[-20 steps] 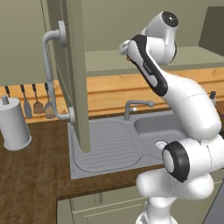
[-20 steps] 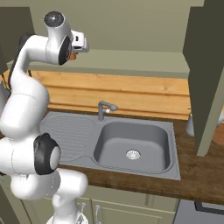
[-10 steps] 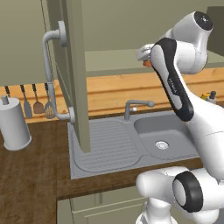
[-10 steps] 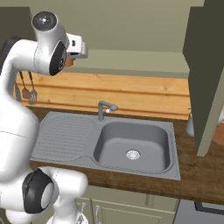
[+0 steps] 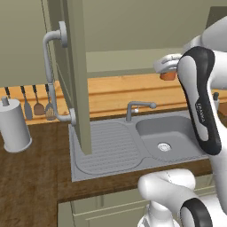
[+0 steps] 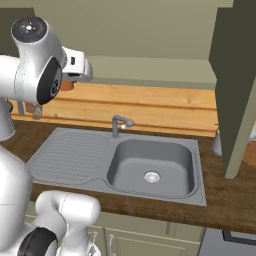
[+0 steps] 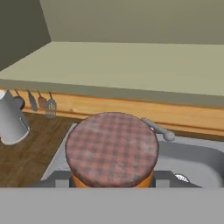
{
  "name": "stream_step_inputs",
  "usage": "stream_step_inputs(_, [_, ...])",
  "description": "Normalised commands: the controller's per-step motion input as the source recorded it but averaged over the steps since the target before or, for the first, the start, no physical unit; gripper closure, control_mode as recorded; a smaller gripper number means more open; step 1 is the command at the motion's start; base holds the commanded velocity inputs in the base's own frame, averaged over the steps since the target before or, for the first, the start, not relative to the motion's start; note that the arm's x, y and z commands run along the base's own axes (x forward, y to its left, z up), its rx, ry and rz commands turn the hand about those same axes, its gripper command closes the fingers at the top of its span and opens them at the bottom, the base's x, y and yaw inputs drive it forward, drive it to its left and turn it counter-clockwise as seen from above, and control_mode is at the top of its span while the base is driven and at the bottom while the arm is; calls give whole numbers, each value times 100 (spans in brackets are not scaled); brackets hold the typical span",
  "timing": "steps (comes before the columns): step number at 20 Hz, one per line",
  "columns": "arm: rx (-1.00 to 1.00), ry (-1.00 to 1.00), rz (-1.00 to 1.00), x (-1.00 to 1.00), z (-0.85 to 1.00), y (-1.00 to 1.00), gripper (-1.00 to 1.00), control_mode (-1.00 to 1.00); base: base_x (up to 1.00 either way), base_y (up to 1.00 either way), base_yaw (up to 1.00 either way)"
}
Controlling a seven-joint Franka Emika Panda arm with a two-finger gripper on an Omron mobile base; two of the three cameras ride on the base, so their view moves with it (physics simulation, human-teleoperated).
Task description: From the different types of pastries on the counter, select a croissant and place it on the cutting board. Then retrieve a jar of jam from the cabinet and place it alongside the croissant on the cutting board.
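The pincer [image 7: 112,181] gripped the jam jar [image 7: 112,148] above the sink [image 7: 192,159]; we judged it best carried level to the board.

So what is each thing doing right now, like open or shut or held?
cabinet door: swung open
jar of jam: lid on, held up in the air over the sink
gripper: shut on the jar
sink: no water in it
faucet: off
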Motion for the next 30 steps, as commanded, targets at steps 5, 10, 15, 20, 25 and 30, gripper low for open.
stream_step_inputs(5, [0,0,0,-57,-1,24,100,-100,0,0,0])
stream_step_inputs(10, [0,0,0,0,0,0,100,100,-54,24,0])
stream_step_inputs(15, [0,0,0,0,0,0,100,100,-100,0,1])
stream_step_inputs(20, [0,0,0,0,0,0,100,100,-100,0,0])
stream_step_inputs(25, [0,0,0,0,0,0,100,100,-100,-2,0])
stream_step_inputs(30, [0,0,0,0,0,0,100,100,-100,-74,0])
